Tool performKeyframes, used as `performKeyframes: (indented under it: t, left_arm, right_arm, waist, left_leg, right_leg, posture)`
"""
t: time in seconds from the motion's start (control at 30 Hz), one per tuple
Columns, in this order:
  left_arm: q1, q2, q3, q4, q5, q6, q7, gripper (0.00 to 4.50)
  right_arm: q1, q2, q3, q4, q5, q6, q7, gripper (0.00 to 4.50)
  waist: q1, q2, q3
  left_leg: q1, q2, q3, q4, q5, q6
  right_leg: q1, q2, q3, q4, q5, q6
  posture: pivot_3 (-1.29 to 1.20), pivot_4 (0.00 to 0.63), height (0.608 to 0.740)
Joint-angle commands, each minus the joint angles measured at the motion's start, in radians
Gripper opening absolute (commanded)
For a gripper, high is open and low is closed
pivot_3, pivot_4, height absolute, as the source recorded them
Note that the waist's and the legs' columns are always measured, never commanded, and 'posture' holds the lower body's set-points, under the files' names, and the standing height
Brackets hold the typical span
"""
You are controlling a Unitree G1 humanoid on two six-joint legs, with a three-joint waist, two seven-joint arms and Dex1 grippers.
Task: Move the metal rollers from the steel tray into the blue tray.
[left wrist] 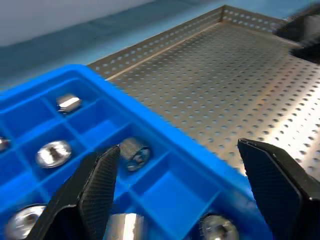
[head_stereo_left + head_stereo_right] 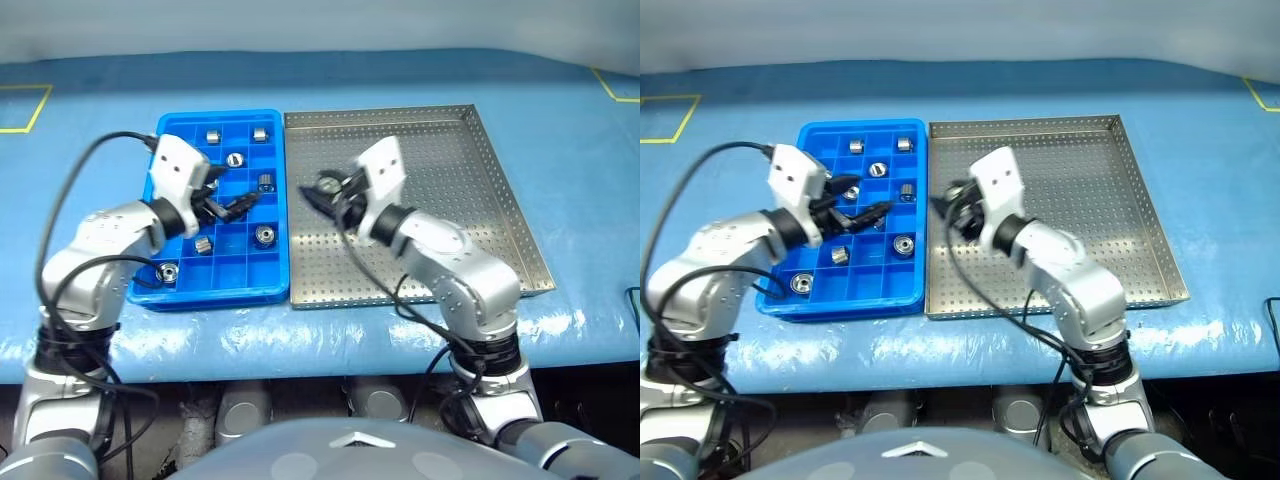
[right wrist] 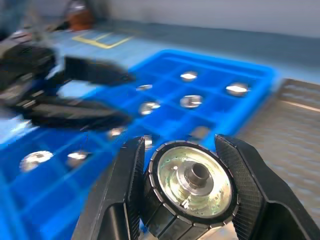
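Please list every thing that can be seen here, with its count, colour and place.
rollers: at least seven, silver, in separate compartments of the blue tray
held roller: one, silver, between the right pincer's fingers
blue tray: one, blue, on the cloth, left of the steel tray
steel tray: one, silver-grey, on the cloth
cloth: one, blue, under both trays
tape: yellow, far corners of the cloth
left pincer: black, open, over the blue tray
right pincer: black, shut on the held roller

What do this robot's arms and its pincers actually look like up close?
Both arms are built of rounded silver-grey segments joined by black rings, with loose black cables looping alongside them. Each wrist carries a boxy white housing. The left gripper and right gripper each have two black fingers; close up, the fingers are wedge-shaped with a finely textured, grippy inner face.
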State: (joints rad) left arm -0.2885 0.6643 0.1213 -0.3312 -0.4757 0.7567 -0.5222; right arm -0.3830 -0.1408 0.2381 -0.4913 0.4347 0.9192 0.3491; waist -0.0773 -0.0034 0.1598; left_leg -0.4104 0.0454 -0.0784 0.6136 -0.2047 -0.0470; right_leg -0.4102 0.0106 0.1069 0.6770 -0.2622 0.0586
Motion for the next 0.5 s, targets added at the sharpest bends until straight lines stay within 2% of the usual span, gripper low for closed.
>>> performKeyframes:
  t: [0.03, 0.3, 0.5]
  left_arm:
    - [0.009, 0.027, 0.097, -0.035, 0.006, 0.000, 0.028, 4.12]
    - [0.092, 0.011, 0.155, -0.120, -0.014, 0.030, 0.063, 4.12]
    - [0.119, -0.005, 0.166, -0.157, -0.031, 0.054, 0.087, 4.12]
  right_arm:
    - [-0.043, 0.034, 0.085, 0.006, 0.019, 0.016, 0.028, 1.87]
    - [-0.097, 0.096, 0.208, 0.147, -0.019, -0.006, 0.051, 1.87]
    - [-0.091, 0.126, 0.224, 0.190, -0.014, -0.001, 0.064, 1.87]
  waist:
    - [0.007, -0.001, 0.000]
    - [0.041, -0.002, 0.000]
    - [0.058, -0.003, 0.001]
  left_leg:
    - [0.000, 0.000, 0.000, 0.000, 0.000, 0.000]
    - [-0.001, 0.000, -0.001, 0.000, 0.000, 0.000]
    - [-0.001, 0.000, -0.001, 0.001, 0.000, -0.001]
  right_leg:
    - [0.000, 0.000, 0.000, 0.000, 0.000, 0.000]
    - [0.000, -0.001, -0.001, 0.000, 0.000, 0.000]
    - [-0.001, -0.001, -0.002, 0.000, 0.000, 0.000]
  posture:
    - [0.06, 0.150, 0.740]
    - [0.13, 0.150, 0.740]
    - [0.15, 0.150, 0.740]
